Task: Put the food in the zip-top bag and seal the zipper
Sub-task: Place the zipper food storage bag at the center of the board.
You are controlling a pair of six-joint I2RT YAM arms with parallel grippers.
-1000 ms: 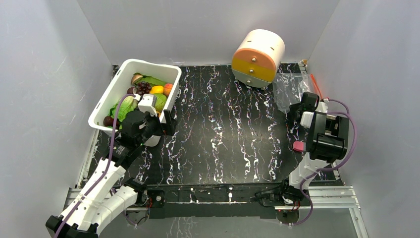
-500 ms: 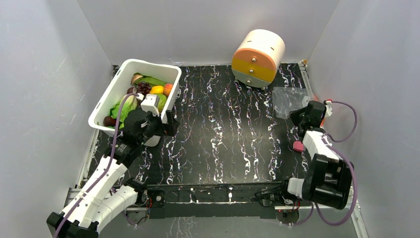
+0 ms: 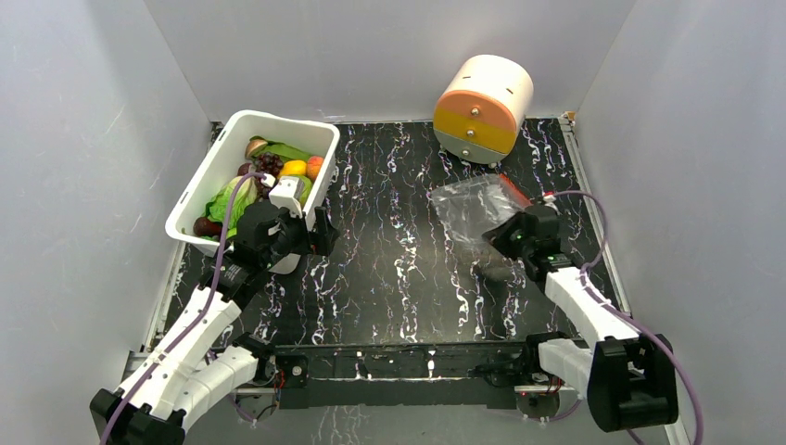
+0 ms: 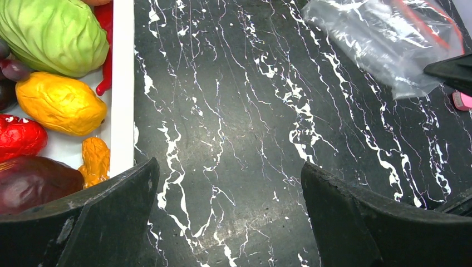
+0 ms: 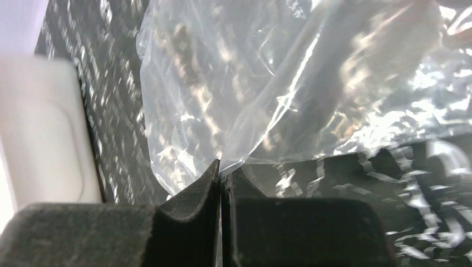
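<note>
Clear film of the zip-top bag [image 5: 278,83] pinched by 1 thin fold in the tightly closed right gripper [image 5: 221,167], mid-right on the worktop [image 3: 399,269]. Likely to slip free or crumple shut if dragged, with so little plastic between the pads. Left gripper [image 4: 229,167] spread wide and holding nothing, just beside the white bin [image 3: 278,119], with the food [image 3: 269,171] inside at far left. Open room between the 2 arms; round drawer unit [image 3: 484,107] just beyond the bag, right wall [image 3: 667,185] near.

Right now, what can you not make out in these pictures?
- Zip-top bag's zipper: too small in top and left wrist views, partly behind the right gripper; sealed or not unclear.
- Food in white bin's near corner: top view, hidden by the left gripper.
- Pink object: left wrist view, cut off at right edge.
</note>
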